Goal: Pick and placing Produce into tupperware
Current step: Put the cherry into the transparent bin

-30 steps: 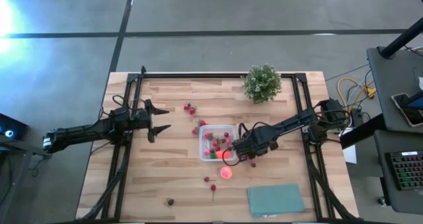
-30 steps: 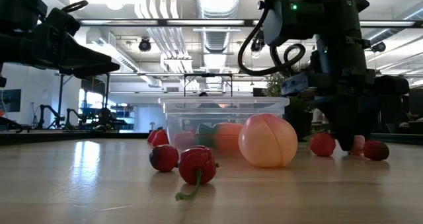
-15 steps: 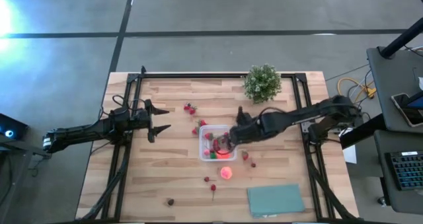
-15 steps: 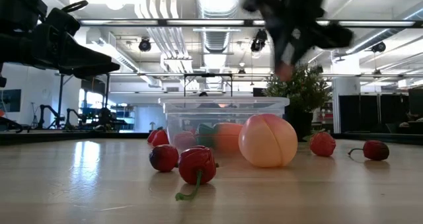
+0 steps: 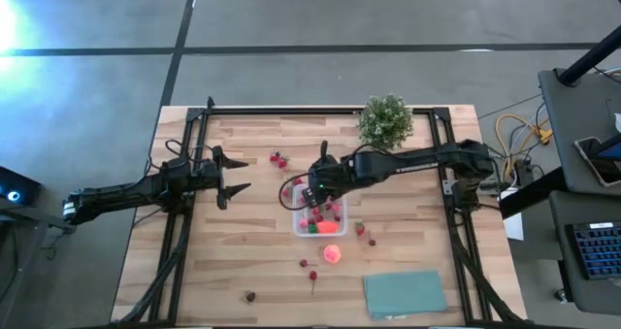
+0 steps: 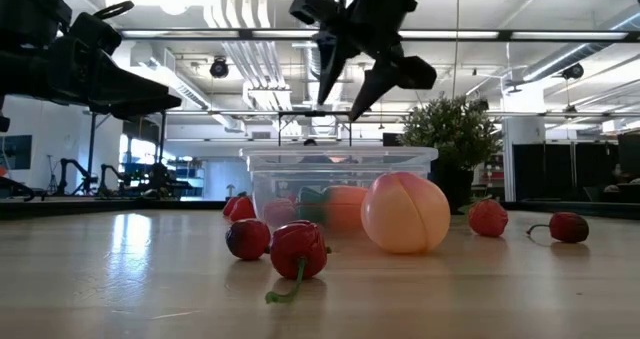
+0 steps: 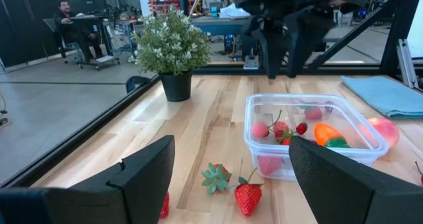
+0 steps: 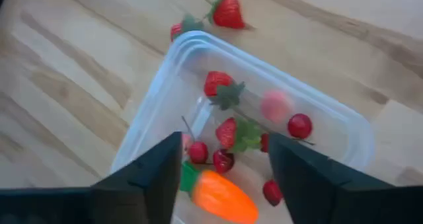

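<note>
Clear plastic tupperware (image 5: 321, 211) sits directly beneath the right tool (image 6: 352, 67), whose fingers hang spread and empty. Next, it should clear the rim before reaching the peach (image 5: 332, 253) beyond. Left tool (image 5: 229, 179) waits spread, well apart.

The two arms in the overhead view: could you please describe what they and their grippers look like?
Both arms are dark, slim and jointed. The left gripper ends in two pointed black fingers, broad and flat seen from its wrist. The right gripper matches it, with a dark cable looping beside its arm.
</note>
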`<control>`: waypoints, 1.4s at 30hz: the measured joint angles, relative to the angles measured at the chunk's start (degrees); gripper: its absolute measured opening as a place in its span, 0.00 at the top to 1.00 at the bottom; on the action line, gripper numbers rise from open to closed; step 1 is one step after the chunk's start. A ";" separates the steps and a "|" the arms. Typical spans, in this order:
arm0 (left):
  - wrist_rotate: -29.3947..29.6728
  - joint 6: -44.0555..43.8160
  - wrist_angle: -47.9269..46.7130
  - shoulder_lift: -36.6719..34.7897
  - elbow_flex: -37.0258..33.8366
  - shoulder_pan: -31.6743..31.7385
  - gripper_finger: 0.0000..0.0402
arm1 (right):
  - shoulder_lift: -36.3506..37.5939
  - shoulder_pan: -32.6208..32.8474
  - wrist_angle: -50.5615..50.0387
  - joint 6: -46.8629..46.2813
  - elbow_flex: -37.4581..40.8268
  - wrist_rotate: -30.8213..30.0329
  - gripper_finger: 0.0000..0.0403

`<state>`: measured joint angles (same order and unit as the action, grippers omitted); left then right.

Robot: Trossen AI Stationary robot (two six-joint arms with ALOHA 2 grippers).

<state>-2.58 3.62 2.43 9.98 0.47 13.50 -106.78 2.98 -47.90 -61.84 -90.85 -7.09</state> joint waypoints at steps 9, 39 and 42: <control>0.00 0.00 0.10 0.01 -0.01 -0.02 0.30 | 4.98 0.09 -18.24 -8.11 -6.55 -9.55 0.36; 0.01 0.00 0.12 0.02 0.00 0.00 0.30 | 6.16 20.00 -5.33 -41.58 21.46 12.19 0.41; -0.01 0.00 0.08 0.02 0.00 0.00 0.30 | 6.16 20.00 -5.47 -41.64 23.29 12.00 0.41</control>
<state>-2.59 3.62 2.50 10.00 0.47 13.50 -100.62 22.98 -53.37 -103.48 -67.55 4.91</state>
